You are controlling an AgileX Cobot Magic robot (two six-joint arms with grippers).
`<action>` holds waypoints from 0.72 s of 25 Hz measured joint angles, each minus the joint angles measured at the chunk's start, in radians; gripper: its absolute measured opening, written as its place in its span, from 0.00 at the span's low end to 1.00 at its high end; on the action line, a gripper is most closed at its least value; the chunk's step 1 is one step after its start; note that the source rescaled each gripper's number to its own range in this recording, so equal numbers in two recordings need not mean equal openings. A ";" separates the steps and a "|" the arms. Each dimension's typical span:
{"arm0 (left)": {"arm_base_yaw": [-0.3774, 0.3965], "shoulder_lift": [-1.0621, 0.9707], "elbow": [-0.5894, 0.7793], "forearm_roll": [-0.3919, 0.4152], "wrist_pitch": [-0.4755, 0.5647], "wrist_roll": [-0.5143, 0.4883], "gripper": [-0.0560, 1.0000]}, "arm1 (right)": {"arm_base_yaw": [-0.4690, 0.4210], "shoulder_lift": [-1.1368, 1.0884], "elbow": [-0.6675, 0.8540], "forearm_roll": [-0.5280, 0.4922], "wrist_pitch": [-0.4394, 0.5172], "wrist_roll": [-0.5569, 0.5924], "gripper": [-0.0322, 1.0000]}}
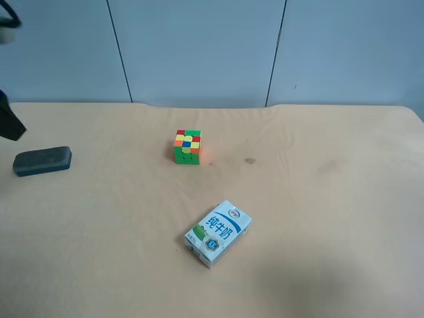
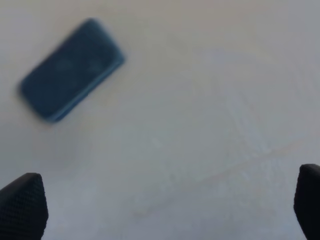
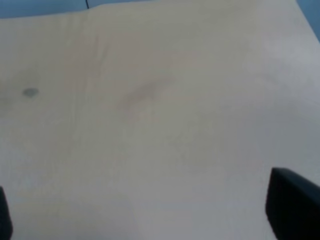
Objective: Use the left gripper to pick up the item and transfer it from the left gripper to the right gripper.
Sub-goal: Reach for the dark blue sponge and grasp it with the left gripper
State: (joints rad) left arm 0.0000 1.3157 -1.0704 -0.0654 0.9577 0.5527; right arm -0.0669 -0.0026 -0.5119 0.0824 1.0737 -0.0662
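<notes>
Exterior high, block: block [image 1: 42, 161] lies flat on the desk [image 1: 331, 265], well apart from the cube [image 1: 187, 146], long axis roughly across the view.
Exterior high, nearer arm: dark arm part [image 1: 10, 119] just beside the block.
Left wrist, fingers: left fingers [image 2: 22, 210] spread, empty. The block lies ahead, offset toward one finger, long axis slanted to the gap, so a wrist turn is likely needed.
Right wrist, fingers: right fingers [image 3: 292, 210] spread, empty; block out of view.

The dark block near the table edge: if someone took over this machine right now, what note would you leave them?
Left gripper: open, empty; the item lies flat in its camera's view, untouched.
Right gripper: open, empty, over the table.
Puzzle cube and milk carton sit apart from the item.
Done: nothing yet.
To do: grasp the item with the left gripper, lift, pass to the right gripper.
</notes>
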 joint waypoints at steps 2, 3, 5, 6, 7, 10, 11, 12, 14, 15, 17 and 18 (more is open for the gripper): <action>-0.015 0.111 -0.036 -0.015 -0.013 0.062 1.00 | 0.000 0.000 0.000 0.000 0.000 0.000 1.00; -0.018 0.177 -0.051 -0.022 -0.018 0.098 1.00 | 0.000 0.000 0.000 0.000 0.000 0.000 1.00; -0.019 0.269 -0.092 -0.035 -0.023 0.168 1.00 | 0.000 0.000 0.000 0.000 0.000 0.000 1.00; -0.019 0.311 -0.108 -0.038 -0.026 0.196 1.00 | 0.000 0.000 0.000 0.000 0.000 0.000 1.00; -0.020 0.347 -0.125 -0.039 -0.033 0.235 1.00 | 0.000 0.000 0.000 0.000 0.000 0.000 1.00; -0.020 0.425 -0.171 -0.024 -0.051 0.328 1.00 | 0.000 0.000 0.000 0.000 0.000 0.000 1.00; -0.020 0.446 -0.185 -0.012 -0.065 0.361 1.00 | 0.000 0.000 0.000 0.000 0.000 0.000 1.00; -0.020 0.461 -0.196 -0.002 -0.078 0.379 1.00 | 0.000 0.000 0.000 0.000 0.000 0.000 1.00; -0.013 0.491 -0.214 0.034 -0.107 0.400 1.00 | 0.000 0.000 0.000 0.000 0.000 0.000 1.00; -0.005 0.505 -0.220 0.050 -0.121 0.407 1.00 | 0.000 0.000 0.000 0.000 0.000 0.000 1.00; 0.020 0.529 -0.221 0.073 -0.161 0.434 1.00 | 0.000 0.000 0.000 0.000 0.000 0.000 1.00; 0.033 0.539 -0.221 0.077 -0.179 0.452 1.00 | 0.000 0.000 0.000 0.000 0.000 0.000 1.00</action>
State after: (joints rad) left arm 0.0326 1.8549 -1.2913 0.0115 0.7788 1.0051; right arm -0.0669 -0.0026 -0.5119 0.0824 1.0737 -0.0662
